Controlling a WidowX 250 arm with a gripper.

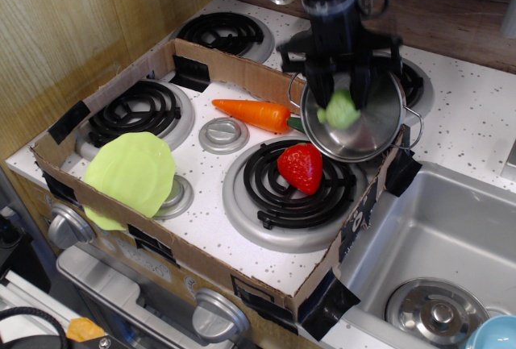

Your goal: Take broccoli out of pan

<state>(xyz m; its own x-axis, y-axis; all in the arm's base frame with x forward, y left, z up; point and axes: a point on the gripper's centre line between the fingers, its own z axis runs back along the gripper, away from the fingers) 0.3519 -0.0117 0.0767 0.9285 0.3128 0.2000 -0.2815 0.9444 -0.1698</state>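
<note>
— Between the two dark fingers (317, 91) of the black gripper (339, 95), what is that?

— That's the small pale-green lumpy broccoli (339, 110), and the fingers are clamped on it, one each side. It hangs over the round shiny stainless-steel pan (371, 135), clear of the bare steel floor showing beneath it.

— And the pan itself?

— It's sitting at the far right edge of the cardboard tray (218, 59), on the speckled white stovetop (476, 115). Just beside its near rim lies the red strawberry (301, 166), on a black coil burner (278, 196). An orange carrot (251, 112) lies to the pan's left, and a flat light-green lettuce leaf (131, 173) is well apart, near the tray's front-left corner.
</note>
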